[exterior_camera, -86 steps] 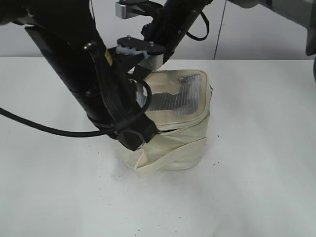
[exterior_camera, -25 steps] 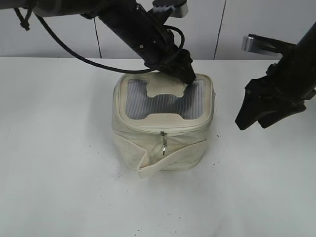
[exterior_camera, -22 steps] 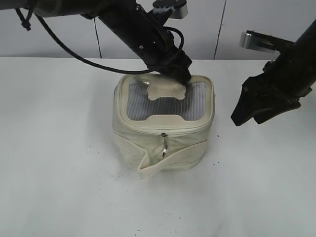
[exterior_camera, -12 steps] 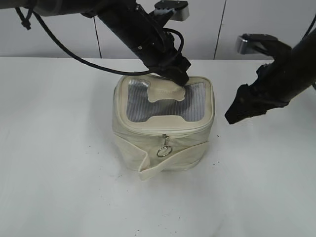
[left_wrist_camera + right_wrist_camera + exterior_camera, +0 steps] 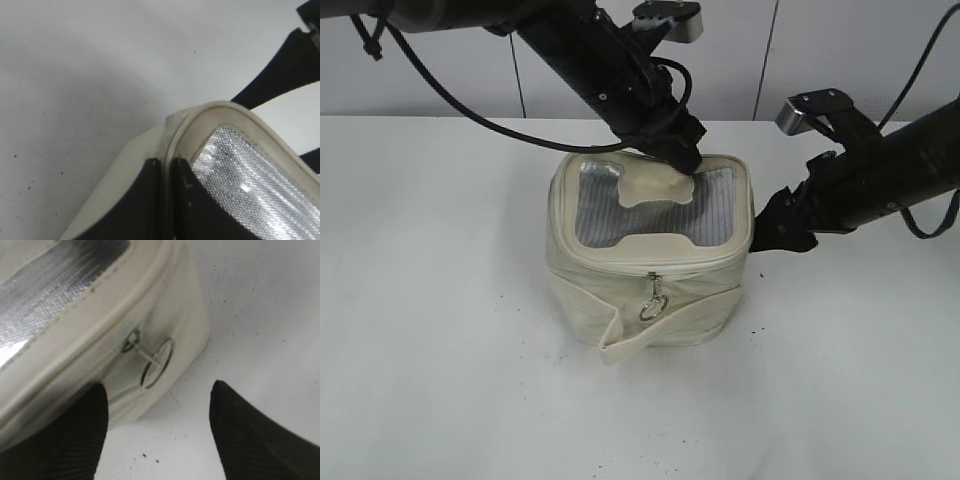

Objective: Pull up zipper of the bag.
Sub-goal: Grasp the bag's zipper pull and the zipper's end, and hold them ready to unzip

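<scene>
The bag (image 5: 650, 255) stands upright on the white bench (image 5: 440, 380), near the middle and somewhat toward the far edge. On its near face a loose cream band (image 5: 665, 322) crosses the front, one end curling off toward the near edge. Above the band, a silver slider with a ring pull (image 5: 651, 305) hangs from the zipper (image 5: 650, 268), which runs round the top rim; along the near side the track appears closed. The grey ribbed window (image 5: 650, 205) in the top carries a cream bone-shaped patch (image 5: 655, 187).

The right end effector (image 5: 770, 235) sits just beside the bag's right side, toward the right edge of the bench. The right wrist view shows its two dark fingers (image 5: 240, 435) spread apart, holding nothing, with a second ring pull (image 5: 156, 365) lying against the bag wall between and beyond them.

At the far rim, the left end effector (image 5: 682, 155) presses down onto the top of the bag. The left wrist view shows its fingers (image 5: 150, 200) nearly together, pinching the rim seam at a corner.
</scene>
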Motion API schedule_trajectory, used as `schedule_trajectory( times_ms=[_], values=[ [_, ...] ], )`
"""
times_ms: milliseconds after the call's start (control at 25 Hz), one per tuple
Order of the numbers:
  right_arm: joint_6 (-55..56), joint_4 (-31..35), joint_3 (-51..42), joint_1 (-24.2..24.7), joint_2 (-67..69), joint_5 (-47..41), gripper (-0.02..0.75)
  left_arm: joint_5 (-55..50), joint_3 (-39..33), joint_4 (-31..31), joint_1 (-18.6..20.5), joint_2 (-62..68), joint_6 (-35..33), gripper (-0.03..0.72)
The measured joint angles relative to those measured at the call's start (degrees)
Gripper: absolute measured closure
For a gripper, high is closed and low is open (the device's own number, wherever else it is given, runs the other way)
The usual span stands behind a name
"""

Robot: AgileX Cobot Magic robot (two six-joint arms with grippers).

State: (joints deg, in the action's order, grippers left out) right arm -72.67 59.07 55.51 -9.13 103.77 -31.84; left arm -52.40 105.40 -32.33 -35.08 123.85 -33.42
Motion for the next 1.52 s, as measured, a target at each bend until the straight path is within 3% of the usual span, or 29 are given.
schedule_trajectory(
  times_ms=[80,200,320,400,520,640,840,920,1240,1520],
  values=[
    [-5.43,4.81,-0.19,0.20,1.19,0.66,0.265,-0.05,0.00,0.25,0.00,0.00,0.00,0.643],
    [-12.00,11.14,-0.25,0.27,2.64,2.17,0.335,-0.05,0.00,0.45,0.00,-0.05,0.00,0.643],
    [-13.81,15.32,-0.30,0.27,4.13,2.81,0.498,-0.12,0.00,0.40,0.04,-0.05,0.00,0.643],
    [-13.99,16.87,-0.30,0.27,4.36,2.75,0.659,-0.15,0.00,0.34,0.04,-0.05,0.00,0.643],
    [-10.73,15.95,-0.30,0.21,3.86,1.94,0.740,-0.15,0.00,0.34,0.04,-0.05,0.00,0.643],
    [-2.04,8.51,-0.30,0.16,0.93,1.12,0.752,-0.15,0.00,0.30,0.04,-0.05,0.00,0.643],
    [18.60,-14.56,-0.30,-2.11,-5.75,-1.26,0.752,0.43,0.00,0.36,0.04,-0.05,1.67,0.643],
    [24.94,-20.28,-0.30,-3.58,-7.84,-2.56,0.752,0.63,0.00,0.36,0.04,-0.05,1.91,0.644],
    [38.00,-30.65,-1.97,-11.48,-15.03,-7.31,0.752,0.63,0.00,0.40,-0.01,-0.05,3.21,0.645],
    [43.05,-31.11,-4.12,-21.50,-17.62,-8.04,0.752,0.70,0.00,0.40,-0.01,-0.05,3.36,0.645]
  ],
)
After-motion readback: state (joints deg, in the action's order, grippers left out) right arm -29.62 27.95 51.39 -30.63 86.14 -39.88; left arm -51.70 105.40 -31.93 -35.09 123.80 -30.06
